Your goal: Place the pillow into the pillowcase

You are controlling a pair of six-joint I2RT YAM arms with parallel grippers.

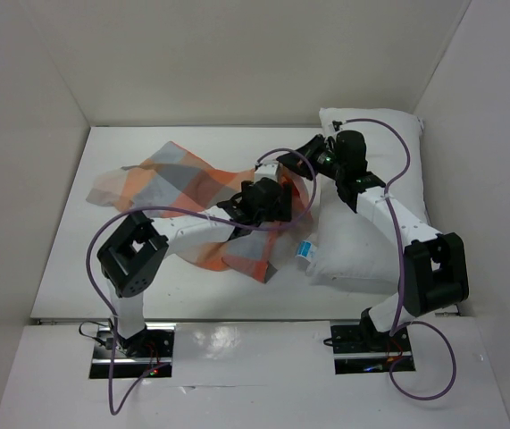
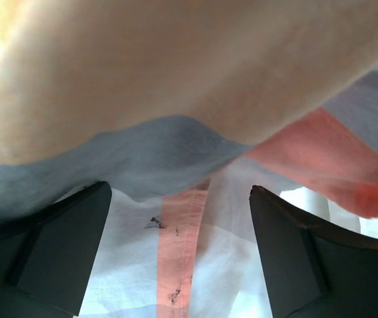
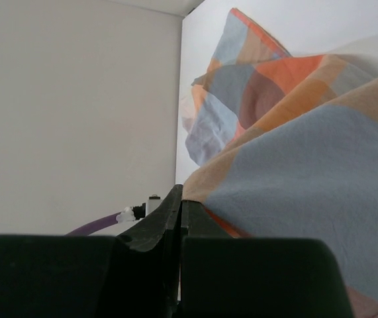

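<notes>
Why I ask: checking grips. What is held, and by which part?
The right gripper pinches the pillowcase at an edge; the left gripper is open, holding nothing.

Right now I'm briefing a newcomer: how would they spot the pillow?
Find the white table, then its right side. The pillow lies there: plump, plain white, with a small blue-and-white label, unlike the thin checked pillowcase to its left.

The left arm (image 1: 183,234) is being stretched low toward the middle, the left gripper (image 2: 179,192) being held with its jaws wide apart, while the right arm (image 1: 397,223) is being reached forward and leftward, the right gripper (image 3: 181,199) being pressed fully together on an edge of the pillowcase (image 3: 294,172).
</notes>
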